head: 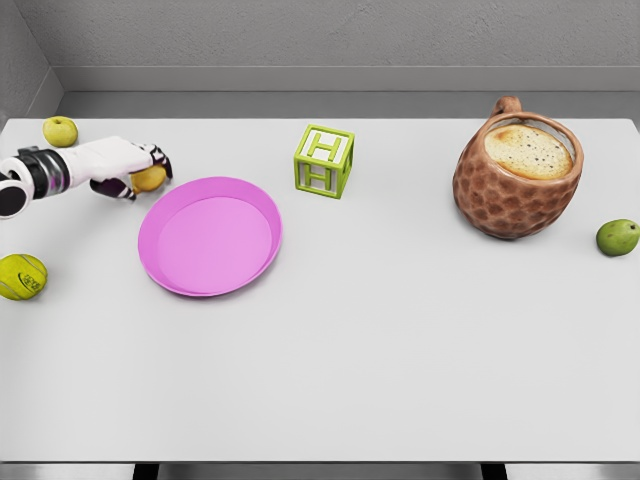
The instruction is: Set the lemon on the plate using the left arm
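Note:
A yellow lemon (pixel 150 179) sits at the far left of the table, just up and left of the pink plate (pixel 210 236). My left hand (pixel 133 171) comes in from the left edge, and its fingers are curled around the lemon, hiding most of it. The lemon is close to the plate's upper left rim but outside it. Nothing lies on the plate. My right arm does not show.
A yellow-green apple (pixel 60 131) lies behind my left forearm. A tennis ball (pixel 21 277) rests at the left edge. A green letter block (pixel 324 160) stands behind the plate, a brown mug (pixel 517 170) at the right, a green fruit (pixel 617 237) beside it.

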### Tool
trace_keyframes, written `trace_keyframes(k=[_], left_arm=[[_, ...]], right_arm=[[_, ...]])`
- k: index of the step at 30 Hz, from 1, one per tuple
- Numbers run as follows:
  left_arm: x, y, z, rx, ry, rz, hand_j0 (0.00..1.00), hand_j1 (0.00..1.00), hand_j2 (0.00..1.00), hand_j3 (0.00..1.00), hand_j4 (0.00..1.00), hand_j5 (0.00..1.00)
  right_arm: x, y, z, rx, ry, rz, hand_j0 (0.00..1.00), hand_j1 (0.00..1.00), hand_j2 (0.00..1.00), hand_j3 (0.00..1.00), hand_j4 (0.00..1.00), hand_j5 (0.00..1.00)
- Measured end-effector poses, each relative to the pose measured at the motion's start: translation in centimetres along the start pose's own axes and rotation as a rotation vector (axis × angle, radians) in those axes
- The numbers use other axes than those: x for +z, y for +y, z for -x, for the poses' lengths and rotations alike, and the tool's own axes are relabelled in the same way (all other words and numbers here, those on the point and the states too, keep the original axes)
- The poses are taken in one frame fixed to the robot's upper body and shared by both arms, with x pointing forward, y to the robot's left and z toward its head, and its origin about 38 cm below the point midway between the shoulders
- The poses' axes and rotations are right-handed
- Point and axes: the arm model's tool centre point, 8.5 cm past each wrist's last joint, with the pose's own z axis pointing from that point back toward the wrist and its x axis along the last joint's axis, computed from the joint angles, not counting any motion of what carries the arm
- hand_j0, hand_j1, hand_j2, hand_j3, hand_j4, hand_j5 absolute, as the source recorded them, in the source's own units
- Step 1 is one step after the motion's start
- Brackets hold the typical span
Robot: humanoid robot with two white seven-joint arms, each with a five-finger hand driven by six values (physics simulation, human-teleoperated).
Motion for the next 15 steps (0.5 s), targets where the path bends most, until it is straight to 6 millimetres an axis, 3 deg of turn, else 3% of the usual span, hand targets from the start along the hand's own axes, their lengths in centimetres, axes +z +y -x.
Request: trace_keyframes(k=[7, 15], left_arm=[[1.0, 1.4, -0.1, -0.005, -0.021, -0.05, 0.38, 0.38, 0.38, 0.38, 0.38, 0.38], [4.0, 3.5, -1.5, -0.046, -0.102, -0.139, 0.38, 0.38, 0.38, 0.38, 0.38, 0.38]], right_arm=[[0.0, 0.0, 0.0, 0.0, 0.0, 0.0, 1.0, 1.0, 1.0, 1.0, 1.0, 1.0], [0.0, 0.0, 0.1, 0.0, 0.001, 0.0, 1.0, 1.0, 1.0, 1.0, 1.0, 1.0]])
